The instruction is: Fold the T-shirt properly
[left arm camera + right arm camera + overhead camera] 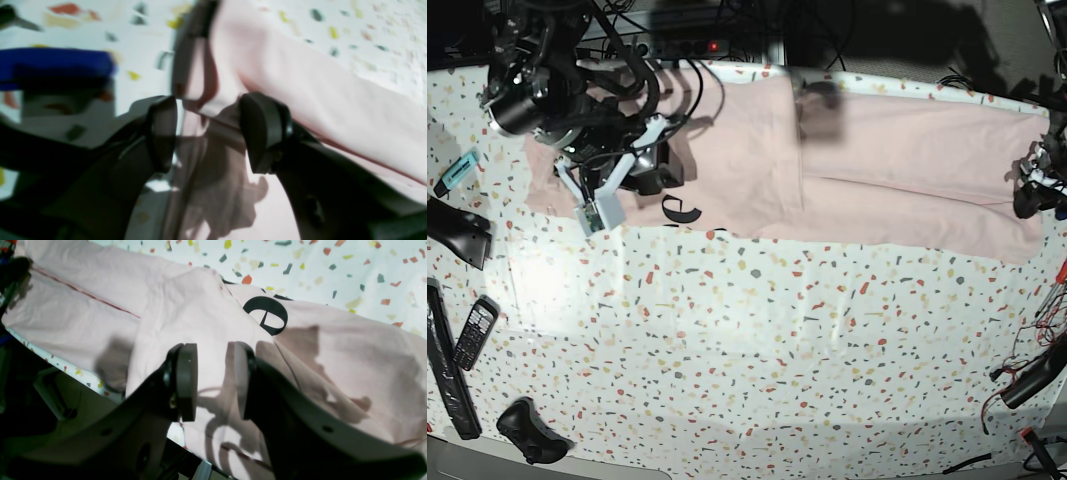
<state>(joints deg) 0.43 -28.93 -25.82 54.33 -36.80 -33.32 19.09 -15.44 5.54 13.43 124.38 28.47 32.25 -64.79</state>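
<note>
The T-shirt (897, 170) lies long and folded across the back of the table, pale pink, with a black letter (267, 315) showing at one fold. My right gripper (215, 381) hovers over the shirt's left end (655, 172); it is open, with a moderate gap and flat cloth showing beneath it. At the shirt's right end, my left gripper (213, 133) is partly open. The shirt's edge (300, 76) runs under and between its fingers (263, 133), and nothing is pinched.
The speckled tablecloth (757, 340) covers the table. A teal item (459, 170), a black handset (474, 332), a long black bar (447, 380) and a black lump (527, 432) lie at the left edge. Cables (1027, 380) hang at the right. A blue object (56, 66) sits near the left gripper.
</note>
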